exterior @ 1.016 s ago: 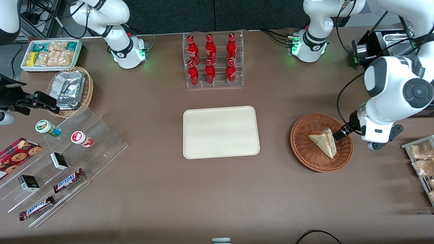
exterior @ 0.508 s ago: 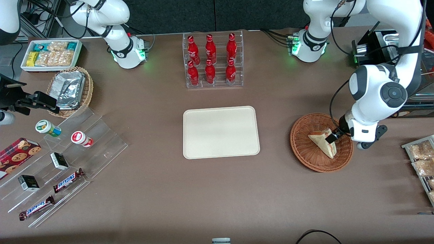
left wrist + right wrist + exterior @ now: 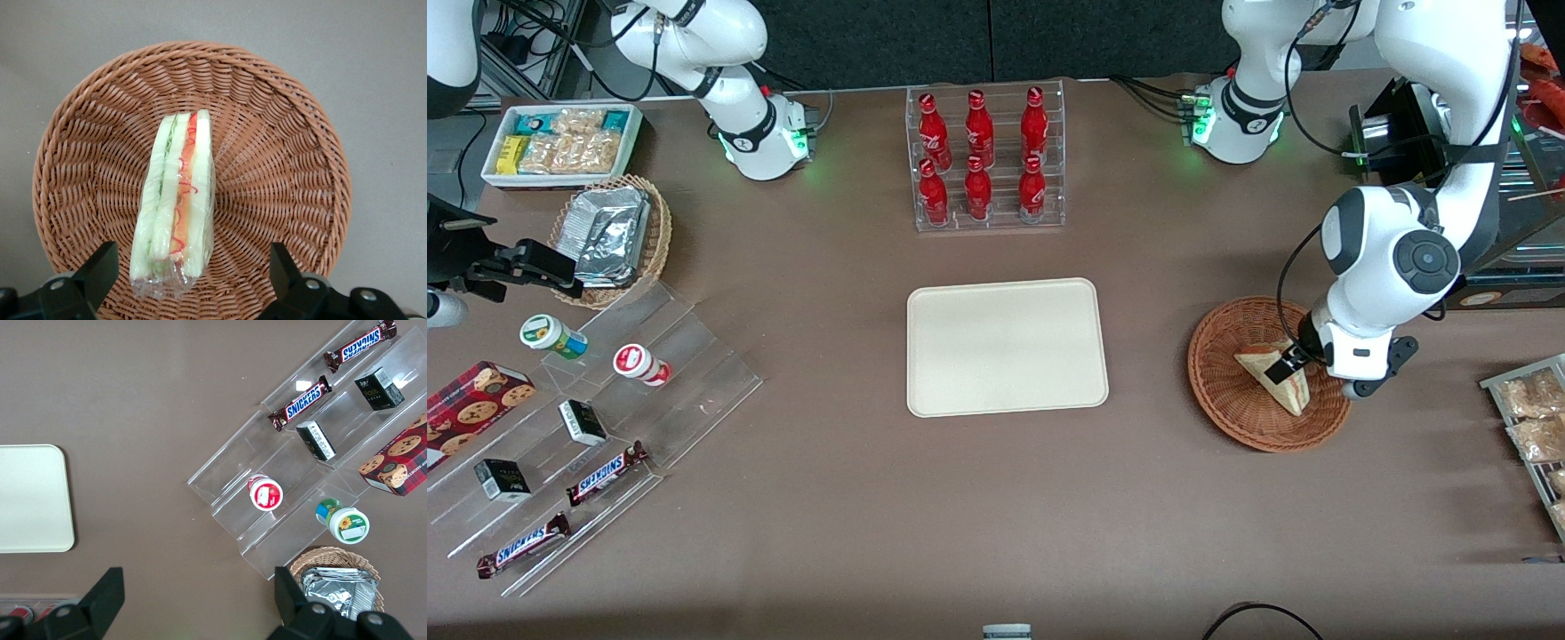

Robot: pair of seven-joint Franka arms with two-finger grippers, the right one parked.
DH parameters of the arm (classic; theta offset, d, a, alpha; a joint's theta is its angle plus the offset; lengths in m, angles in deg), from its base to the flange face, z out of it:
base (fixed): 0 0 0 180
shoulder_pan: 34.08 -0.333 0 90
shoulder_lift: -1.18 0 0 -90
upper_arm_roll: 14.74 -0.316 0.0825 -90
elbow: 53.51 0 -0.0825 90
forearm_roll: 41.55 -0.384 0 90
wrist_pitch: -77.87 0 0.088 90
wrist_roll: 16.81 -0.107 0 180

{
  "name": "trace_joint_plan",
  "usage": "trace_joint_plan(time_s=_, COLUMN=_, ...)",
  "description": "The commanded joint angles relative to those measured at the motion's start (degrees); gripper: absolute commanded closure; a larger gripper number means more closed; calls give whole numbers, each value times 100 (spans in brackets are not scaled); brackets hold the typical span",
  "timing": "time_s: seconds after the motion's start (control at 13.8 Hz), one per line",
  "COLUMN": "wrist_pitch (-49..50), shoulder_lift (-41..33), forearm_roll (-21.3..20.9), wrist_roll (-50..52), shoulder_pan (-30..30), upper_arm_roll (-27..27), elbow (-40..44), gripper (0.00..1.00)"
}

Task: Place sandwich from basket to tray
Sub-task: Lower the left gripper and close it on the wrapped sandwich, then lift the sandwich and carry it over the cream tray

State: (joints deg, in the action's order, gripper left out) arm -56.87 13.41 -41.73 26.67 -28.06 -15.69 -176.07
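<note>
The sandwich (image 3: 1265, 370) is a plastic-wrapped wedge lying in the reddish-brown wicker basket (image 3: 1214, 391) toward the working arm's end of the table. In the left wrist view the sandwich (image 3: 177, 207) shows its cut edge with red-orange filling, inside the basket (image 3: 280, 153). My left gripper (image 3: 1291, 364) is well above the basket, open, not yet down beside the sandwich. The cream tray (image 3: 1005, 347) lies bare at the table's middle; it also shows in the right wrist view (image 3: 30, 497).
A clear rack of red bottles (image 3: 983, 160) stands farther from the front camera than the tray. A wire rack of snack bags (image 3: 1534, 427) sits beside the basket at the table's edge. Tan basket with foil packets (image 3: 609, 236), white bin (image 3: 560, 142) and clear snack steps (image 3: 596, 427) lie toward the parked arm's end.
My left arm has swung in over the basket and the gripper has come down but is still above the sandwich. The sandwich has not moved.
</note>
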Motion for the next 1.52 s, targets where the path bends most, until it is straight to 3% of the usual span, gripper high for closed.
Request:
trace_joint_plan(time_s=0.0, wrist_pitch=-139, shoulder_lift=17, forearm_roll=-35, wrist_roll=99, shoulder_pan=66, upper_arm_roll=-46, elbow=-101, gripper=0)
trace_joint_plan(time_s=0.73, wrist_pitch=-447, shoulder_lift=307, forearm_roll=-44, wrist_roll=99, shoulder_pan=48, upper_arm_roll=-72, elbow=-251, gripper=0)
trace_joint_plan(time_s=0.8, wrist_pitch=-456, shoulder_lift=307, forearm_roll=-44, wrist_roll=99, shoulder_pan=40, upper_arm_roll=-72, elbow=-268, gripper=4)
trace_joint_plan(time_s=0.87, wrist_pitch=-447, shoulder_lift=298, forearm_roll=-44, wrist_roll=108, shoulder_pan=40, upper_arm_roll=-72, elbow=-269, gripper=31)
trace_joint_plan(time_s=0.94, wrist_pitch=-439, shoulder_lift=298, forearm_roll=-44, wrist_roll=108, shoulder_pan=40, upper_arm_roll=-72, elbow=-269, gripper=69)
trace_joint_plan(time_s=1.02, wrist_pitch=-421, shoulder_lift=298, forearm_roll=-44, wrist_roll=99, shoulder_pan=40, upper_arm_roll=-72, elbow=-269, gripper=99)
trace_joint_plan(time_s=1.45, wrist_pitch=-298, shoulder_lift=211, forearm_roll=-44, wrist_roll=55, shoulder_pan=40, upper_arm_roll=-72, elbow=-242, gripper=100)
